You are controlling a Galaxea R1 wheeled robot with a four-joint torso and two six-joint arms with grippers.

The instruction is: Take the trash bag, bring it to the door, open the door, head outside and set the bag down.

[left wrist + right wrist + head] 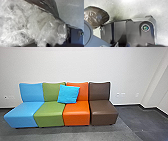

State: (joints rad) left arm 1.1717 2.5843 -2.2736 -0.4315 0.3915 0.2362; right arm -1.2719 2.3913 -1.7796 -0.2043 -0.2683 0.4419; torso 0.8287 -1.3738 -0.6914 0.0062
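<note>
Crumpled, shiny clear plastic of the trash bag (28,23) lies very close in the left wrist view, with a darker brownish stretch of it along the top. It bunches together at my left gripper (41,44), which is shut on it; the bag covers most of the gripper. From the right wrist, the bag (95,16) appears as a rounded, brownish, see-through bulge beside the robot's own dark plate. The state of my right gripper cannot be made out.
Joined seats in blue (23,113), green (50,114), orange (76,114) and brown (103,114) stand against a white wall (82,64) ahead, with a bright blue cushion (68,94) on them. Grey floor (105,133) lies before them; a wall corner juts out at the right.
</note>
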